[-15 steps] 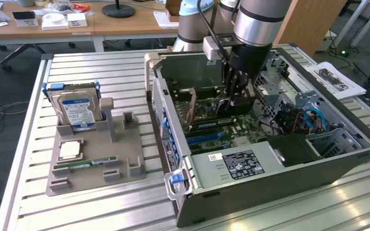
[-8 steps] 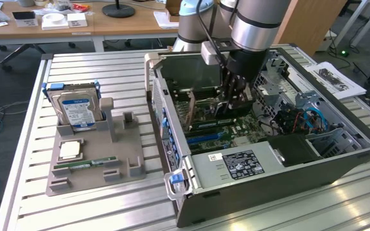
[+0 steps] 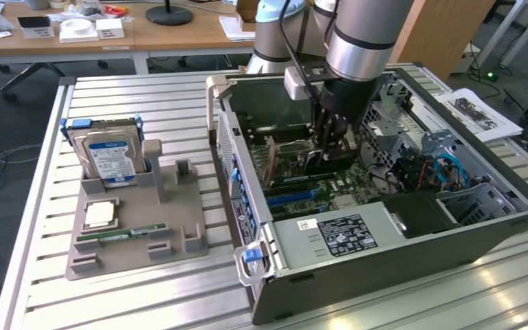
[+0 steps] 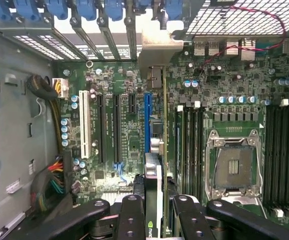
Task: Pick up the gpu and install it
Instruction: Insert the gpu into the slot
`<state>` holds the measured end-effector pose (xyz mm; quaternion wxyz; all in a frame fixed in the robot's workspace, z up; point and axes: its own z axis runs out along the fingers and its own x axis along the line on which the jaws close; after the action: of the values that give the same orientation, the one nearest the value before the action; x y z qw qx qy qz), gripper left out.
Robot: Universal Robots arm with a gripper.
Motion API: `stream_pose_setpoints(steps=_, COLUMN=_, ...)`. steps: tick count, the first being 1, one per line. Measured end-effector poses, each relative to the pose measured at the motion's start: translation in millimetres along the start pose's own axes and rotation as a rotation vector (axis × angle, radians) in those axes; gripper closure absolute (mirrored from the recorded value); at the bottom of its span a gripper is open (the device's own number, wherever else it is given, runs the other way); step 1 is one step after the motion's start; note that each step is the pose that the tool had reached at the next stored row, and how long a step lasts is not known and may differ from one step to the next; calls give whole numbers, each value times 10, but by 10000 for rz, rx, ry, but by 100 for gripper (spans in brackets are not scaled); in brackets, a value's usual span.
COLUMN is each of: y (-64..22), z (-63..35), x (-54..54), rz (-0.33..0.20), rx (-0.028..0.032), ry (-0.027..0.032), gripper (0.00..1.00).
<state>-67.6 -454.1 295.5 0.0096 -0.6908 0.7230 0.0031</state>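
Exterior view. Reaches down from above into the open case (image 3: 401, 265), lying on its side on the slatted table (image 3: 154, 289). Grips the gpu (image 3: 315, 163) with the gripper (image 3: 333, 152), fingers partly closed on the card's two faces, card upright over the board, deep between the case walls. Cannot make out the card's lower edge behind fingers and shadow. Close around: blue cables (image 3: 447, 172) toward the exterior view's right, black shroud (image 3: 420, 213) nearer the camera. Well apart, at the exterior view's left of the case: grey holder (image 3: 131, 244) with hard drive (image 3: 113, 161) standing upright, CPU (image 3: 99, 214) lying flat, RAM stick (image 3: 122, 236) on its long edge just beside it. Papers (image 3: 480, 113) beyond the case at the exterior view's right.

Wrist view. Looks along the gpu (image 4: 153, 172), seen edge-on, clamped between the black fingers (image 4: 131, 215) of the gripper (image 4: 157, 200). Ends in the silvery bracket (image 4: 159, 47) at the rear wall, near the blue latches (image 4: 94, 10). Stands just beside the blue slot (image 4: 147, 125), between it and the memory slots (image 4: 189, 145). Cannot tell whether the edge sits in a slot. Farther off: white slot (image 4: 83, 127), empty socket (image 4: 234, 167), bundled cables (image 4: 54, 182) along the case wall.
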Motion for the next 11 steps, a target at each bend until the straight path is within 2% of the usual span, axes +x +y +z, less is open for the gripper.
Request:
stream_pose_setpoints(steps=4, y=13, z=39, x=1, rz=-8, rx=0, ry=-1, gripper=73)
stream_pose_setpoints(steps=11, y=14, z=46, x=1, rz=-8, rx=1, ry=-3, gripper=73)
